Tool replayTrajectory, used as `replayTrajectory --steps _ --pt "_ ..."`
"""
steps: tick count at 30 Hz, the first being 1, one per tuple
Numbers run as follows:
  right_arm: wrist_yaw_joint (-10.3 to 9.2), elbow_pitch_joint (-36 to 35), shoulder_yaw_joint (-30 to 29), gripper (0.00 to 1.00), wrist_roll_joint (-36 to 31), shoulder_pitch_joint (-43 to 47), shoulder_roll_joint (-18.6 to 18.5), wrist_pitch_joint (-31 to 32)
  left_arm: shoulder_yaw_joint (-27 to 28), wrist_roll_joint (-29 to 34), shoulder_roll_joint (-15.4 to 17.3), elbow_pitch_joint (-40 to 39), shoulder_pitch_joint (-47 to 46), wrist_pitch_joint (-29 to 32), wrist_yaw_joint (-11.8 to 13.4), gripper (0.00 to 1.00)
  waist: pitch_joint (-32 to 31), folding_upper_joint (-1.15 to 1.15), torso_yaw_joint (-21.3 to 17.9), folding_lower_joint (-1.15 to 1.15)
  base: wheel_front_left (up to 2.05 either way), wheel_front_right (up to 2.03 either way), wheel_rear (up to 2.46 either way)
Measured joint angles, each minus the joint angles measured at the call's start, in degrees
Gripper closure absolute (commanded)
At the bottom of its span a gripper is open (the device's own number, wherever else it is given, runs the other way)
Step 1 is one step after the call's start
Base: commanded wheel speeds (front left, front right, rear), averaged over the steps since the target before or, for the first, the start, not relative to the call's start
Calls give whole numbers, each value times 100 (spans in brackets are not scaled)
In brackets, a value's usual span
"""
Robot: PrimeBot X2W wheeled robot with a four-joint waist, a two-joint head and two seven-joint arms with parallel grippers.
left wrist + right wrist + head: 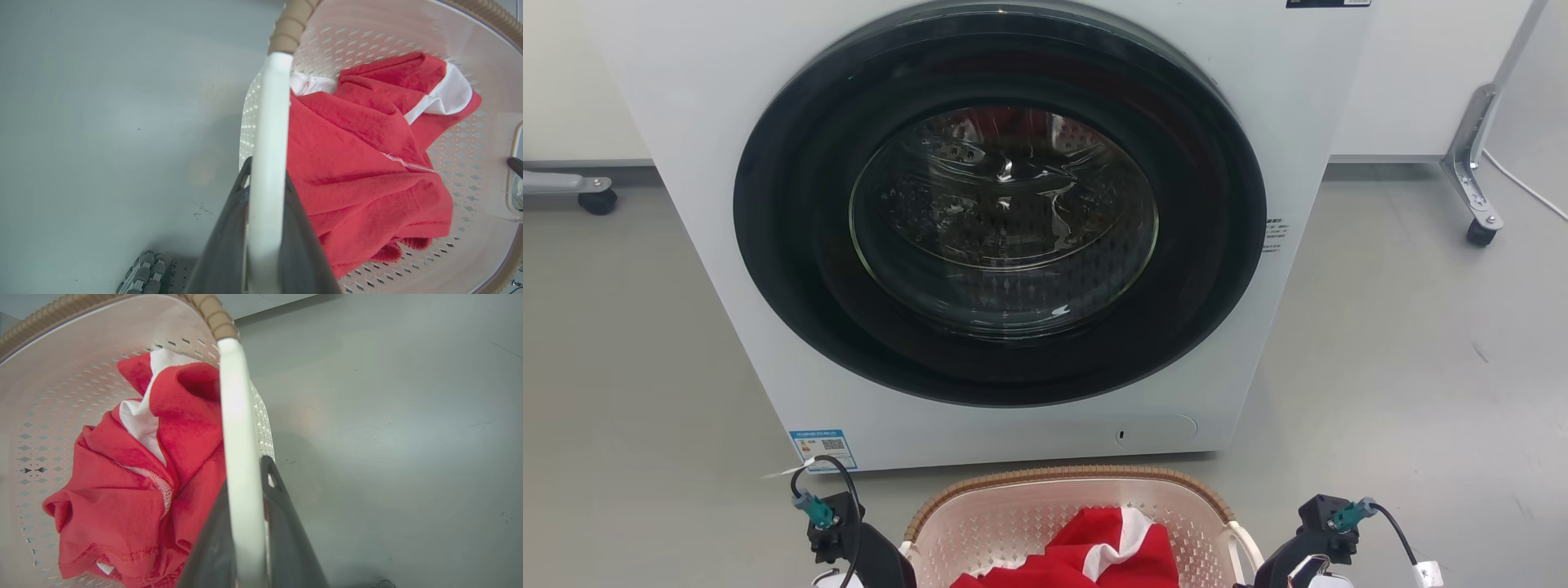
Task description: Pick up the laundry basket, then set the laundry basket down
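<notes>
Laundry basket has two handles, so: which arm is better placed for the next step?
Neither alone: left gripper is shut on one laundry basket handle, right gripper on the opposite handle; likely both move together.

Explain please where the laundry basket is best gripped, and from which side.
Grip the white loop handles at its two ends: left handle, right handle. Each is a thin flat band standing off the wall of the laundry basket, so jaws close across it from that end. The left gripper and right gripper hold them so.
</notes>
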Motion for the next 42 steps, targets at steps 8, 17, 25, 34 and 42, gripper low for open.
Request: replayTrajectory --steps 8,17,25,34,42 --pt "0 0 32 100 38 0 -1 0 -4 -1 3 1 2 9 0 100 3 0 -10 0 0 0 0" --pt "0 3 52 100 55 0 -1 -1 -16 -2 7 1 6 31 0 100 18 0 -12 0 0 0 0" --pt "0 1 93 100 99 0 -1 -8 -38 -2 9 1 8 23 0 100 73 0 -8 0 0 0 0" --pt "0 -51 153 100 203 -1 -9 -19 -88 -2 22 -27 5 -57 0 100 301 0 -23 0 0 0 0" --pt "-1 -97 199 100 203 -10 -18 -108 -105 -2 27 -75 -24 -163 0 100 558 0 -18 0 0 0 0"
